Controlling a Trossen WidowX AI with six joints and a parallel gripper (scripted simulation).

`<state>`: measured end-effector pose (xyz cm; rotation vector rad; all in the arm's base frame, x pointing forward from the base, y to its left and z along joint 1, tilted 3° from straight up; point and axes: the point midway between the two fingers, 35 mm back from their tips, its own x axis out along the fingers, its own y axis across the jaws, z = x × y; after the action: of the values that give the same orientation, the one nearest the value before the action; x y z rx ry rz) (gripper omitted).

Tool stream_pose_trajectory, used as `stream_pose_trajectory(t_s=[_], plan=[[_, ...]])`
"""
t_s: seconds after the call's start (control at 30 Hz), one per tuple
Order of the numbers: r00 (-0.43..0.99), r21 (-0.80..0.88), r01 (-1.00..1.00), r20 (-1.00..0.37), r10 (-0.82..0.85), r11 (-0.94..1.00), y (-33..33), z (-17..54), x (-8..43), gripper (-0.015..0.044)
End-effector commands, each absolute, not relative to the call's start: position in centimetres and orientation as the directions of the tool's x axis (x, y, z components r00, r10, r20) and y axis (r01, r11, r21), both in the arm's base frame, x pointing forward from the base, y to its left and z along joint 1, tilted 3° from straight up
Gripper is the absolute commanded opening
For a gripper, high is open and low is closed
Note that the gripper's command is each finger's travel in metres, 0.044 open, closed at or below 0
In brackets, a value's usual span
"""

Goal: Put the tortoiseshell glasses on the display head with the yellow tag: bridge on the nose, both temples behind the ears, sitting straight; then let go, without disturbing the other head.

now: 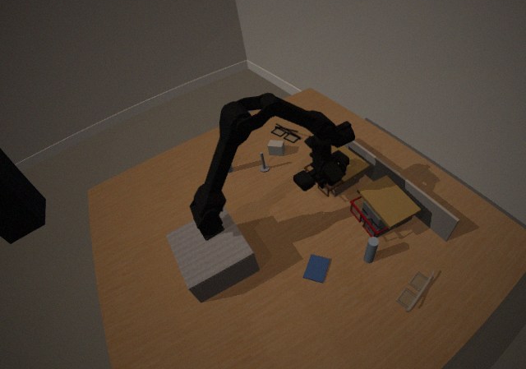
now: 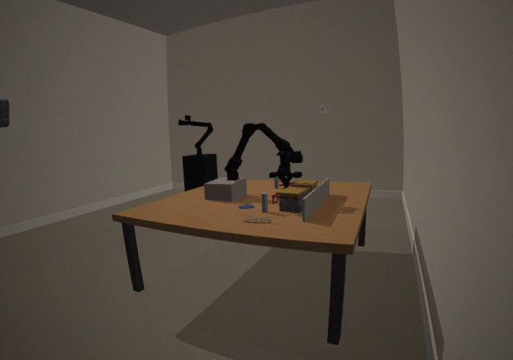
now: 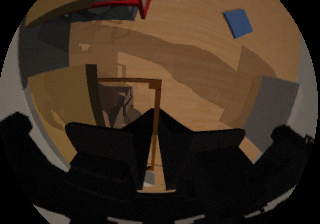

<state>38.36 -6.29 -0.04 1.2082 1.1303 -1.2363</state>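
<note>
My gripper (image 1: 325,184) (image 2: 285,185) (image 3: 155,112) is shut on the tortoiseshell glasses (image 1: 323,192) (image 3: 129,79), holding their front near the middle. The front runs down between the fingers in the wrist view, and one temple reaches left under the ochre top of the farther head (image 1: 358,168) (image 2: 306,183) (image 3: 65,101). The grey face of that head is just left of the glasses front. The other temple and the nose contact are hidden by the fingers. The other head (image 1: 389,201) (image 2: 292,203) has red glasses (image 1: 363,218) (image 3: 115,3) in front. I cannot make out a yellow tag.
A pale upright board (image 1: 431,208) (image 2: 317,199) stands behind the heads. A cylinder (image 1: 370,250) (image 2: 264,203), blue pad (image 1: 316,268) (image 3: 238,23) and pale glasses lie or stand nearer. A peg (image 1: 263,163), white box (image 1: 276,147) and black glasses are beyond the arm.
</note>
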Motion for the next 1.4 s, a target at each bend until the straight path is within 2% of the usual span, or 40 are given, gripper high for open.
stream_pose_trajectory(t_s=[0.0, 1.23, 1.37], plan=[[0.025, 0.027, 0.999, -0.998, -0.053, -0.038, -6.3, -0.2, 39.0, 0.0], [0.025, 0.027, 0.999, -0.998, -0.053, -0.038, -6.4, -0.9, 40.1, 0.0], [0.025, 0.027, 0.999, -0.998, -0.054, -0.033, -6.4, -0.7, 40.1, 0.0105]])
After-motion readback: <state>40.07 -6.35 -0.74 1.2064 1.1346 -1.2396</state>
